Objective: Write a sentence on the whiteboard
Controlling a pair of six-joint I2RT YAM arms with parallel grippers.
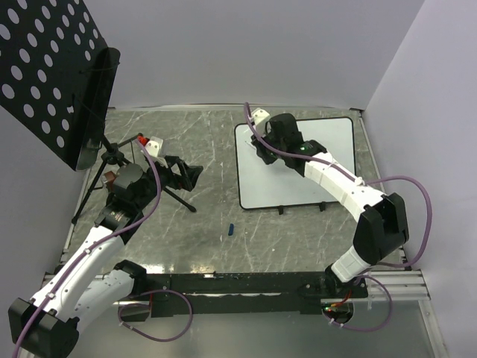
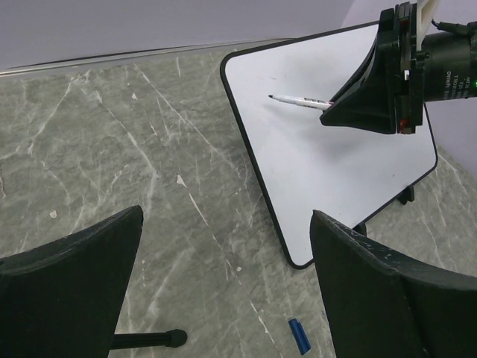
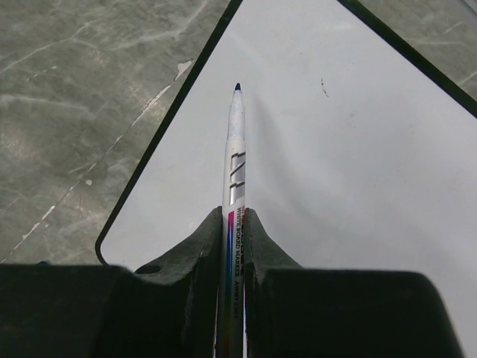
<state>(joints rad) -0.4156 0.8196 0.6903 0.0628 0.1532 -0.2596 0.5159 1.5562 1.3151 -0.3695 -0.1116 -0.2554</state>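
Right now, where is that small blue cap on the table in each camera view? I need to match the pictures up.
Top external: blue cap on the table, lower centre, below and left of the whiteboard.
Left wrist: blue cap at the bottom edge, right of centre, below the whiteboard's nearest corner.
Right wrist: not in it.
Shared landmark: the whiteboard, in all three.

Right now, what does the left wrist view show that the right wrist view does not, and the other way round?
Only the left wrist view: a small blue cap lying loose, and the open left gripper. Only the right wrist view: readable lettering on the thin white marker. Both: the glossy white whiteboard, the grey marbled table, and that marker clamped in the right gripper.
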